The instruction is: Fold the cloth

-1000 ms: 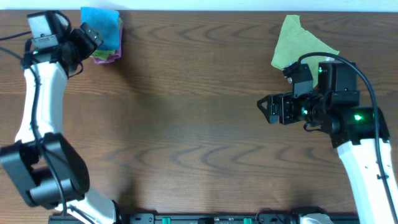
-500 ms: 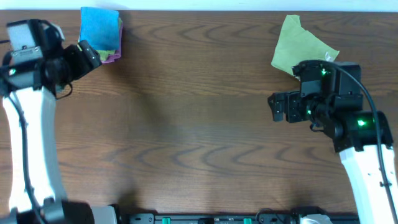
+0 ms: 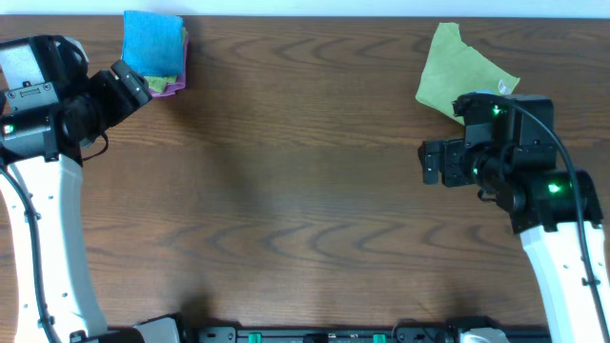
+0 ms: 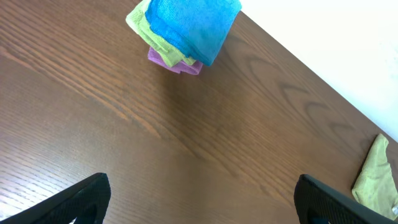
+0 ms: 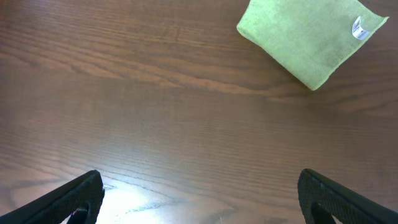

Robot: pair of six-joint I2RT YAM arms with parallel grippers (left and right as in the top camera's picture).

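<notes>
cloth [image 3: 152, 40] atop pile [image 3: 172, 88] back left, loose rag [image 3: 462, 67] back right

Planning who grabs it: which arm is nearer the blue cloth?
Left. The left arm ends high up on the same side as the blue cloth, apart from it; the right arm is across the table, by the green cloth.

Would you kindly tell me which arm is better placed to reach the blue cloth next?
Left. The left claw, open, is high up on the same side as the blue cloth, while the right claw sits across the table by a lime-green cloth.
</notes>
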